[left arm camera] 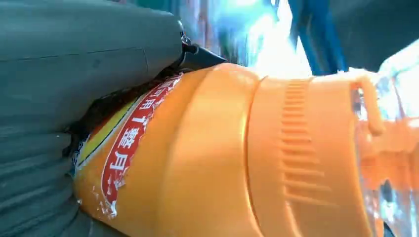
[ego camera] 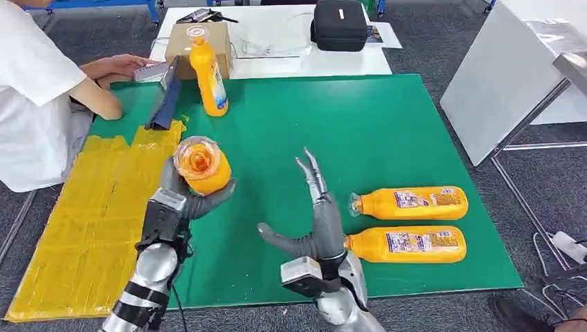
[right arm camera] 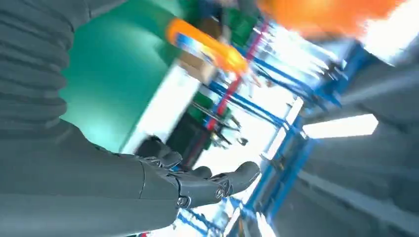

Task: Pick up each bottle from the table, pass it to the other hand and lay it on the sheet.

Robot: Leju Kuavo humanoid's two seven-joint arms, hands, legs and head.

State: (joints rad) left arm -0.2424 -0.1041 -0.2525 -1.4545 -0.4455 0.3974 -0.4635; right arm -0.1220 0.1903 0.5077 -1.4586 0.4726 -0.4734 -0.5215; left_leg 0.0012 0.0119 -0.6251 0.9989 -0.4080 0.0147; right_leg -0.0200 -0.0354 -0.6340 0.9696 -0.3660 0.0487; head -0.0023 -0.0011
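My left hand (ego camera: pixel 181 196) grips an orange bottle (ego camera: pixel 201 164) lifted above the green mat, its clear cap facing the camera; up close the bottle (left arm camera: pixel 237 158) shows its orange shoulder and red label against my left hand (left arm camera: pixel 59 98). My right hand (ego camera: pixel 317 220) stands open to the bottle's right, fingers spread upward, holding nothing; its fingers (right arm camera: pixel 207 185) reach into empty air. Two more orange bottles (ego camera: pixel 410 203) (ego camera: pixel 408 244) lie on their sides at the mat's right. Another bottle (ego camera: pixel 208 72) stands upright at the back. The yellow sheet (ego camera: pixel 90 221) lies at the left.
A person in white (ego camera: pixel 41 104) sits at the left with a hand near a dark tablet (ego camera: pixel 165 93). Behind the green mat (ego camera: pixel 360 124) stand a cardboard box (ego camera: pixel 220 38) and a black case (ego camera: pixel 339 24) on a white table. A white board (ego camera: pixel 505 76) leans at right.
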